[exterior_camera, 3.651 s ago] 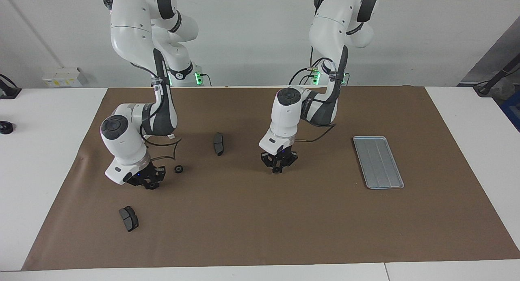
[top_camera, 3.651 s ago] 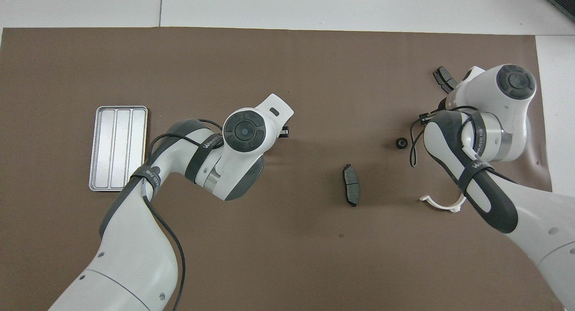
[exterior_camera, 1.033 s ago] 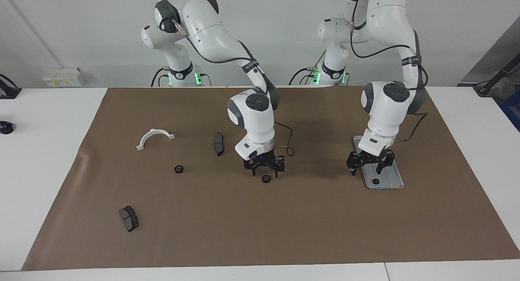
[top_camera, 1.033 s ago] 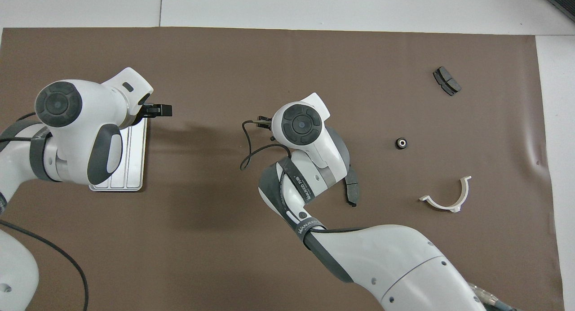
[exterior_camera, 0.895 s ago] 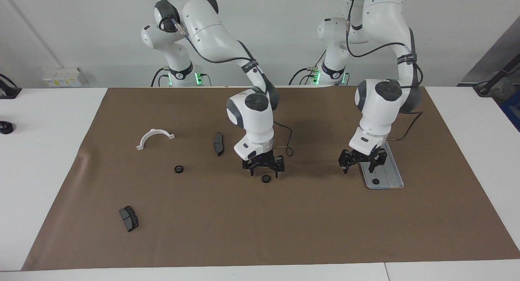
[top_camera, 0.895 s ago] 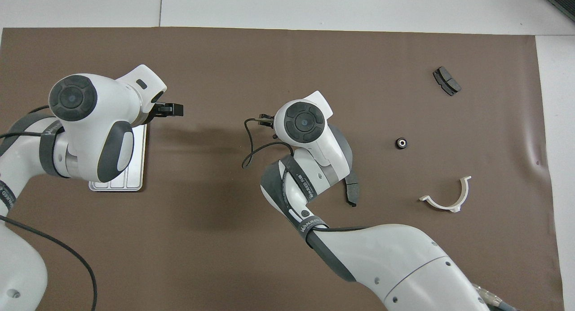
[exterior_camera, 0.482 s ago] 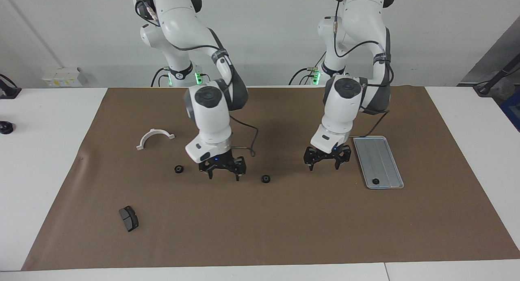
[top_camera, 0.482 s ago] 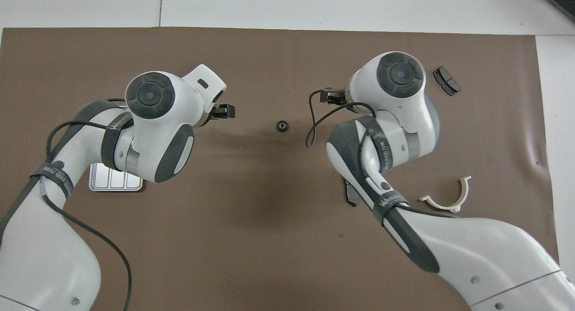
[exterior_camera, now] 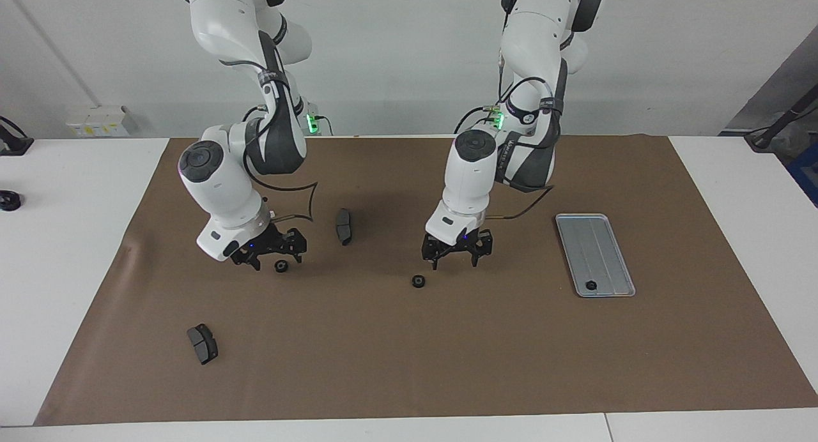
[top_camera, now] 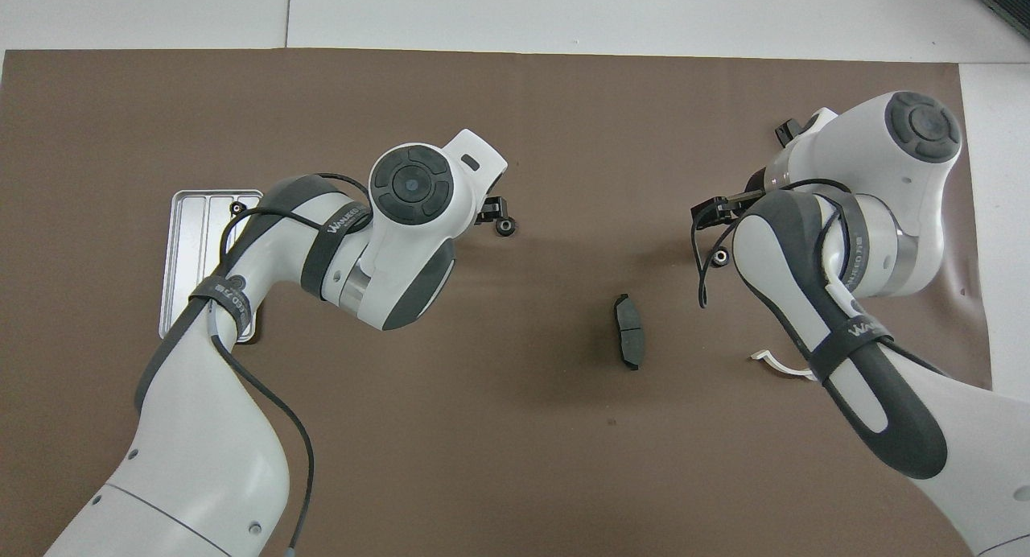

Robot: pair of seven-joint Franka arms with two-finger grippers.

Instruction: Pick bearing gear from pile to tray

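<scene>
Seen from the facing camera, both my claws are wide open and hold nothing. My left claw point(exterior_camera: 456, 253) hangs over the brown mat point(exterior_camera: 409, 352) in the middle of the tabletop point(exterior_camera: 64, 237). Gear 1 point(exterior_camera: 418, 281) lies on the mat at 8 o'clock from it, near but not touching. The tray point(exterior_camera: 591, 244) lies at 3 o'clock from that claw, and gear 2 point(exterior_camera: 591, 285) sits in the tray, at the end farther from me. My right claw point(exterior_camera: 268, 255) is high over gear 3 point(exterior_camera: 280, 266); they do not touch. 1 brake pad point(exterior_camera: 344, 226) lies at 2 o'clock from my right claw, and 1 other pad point(exterior_camera: 202, 343) at 7 o'clock.
</scene>
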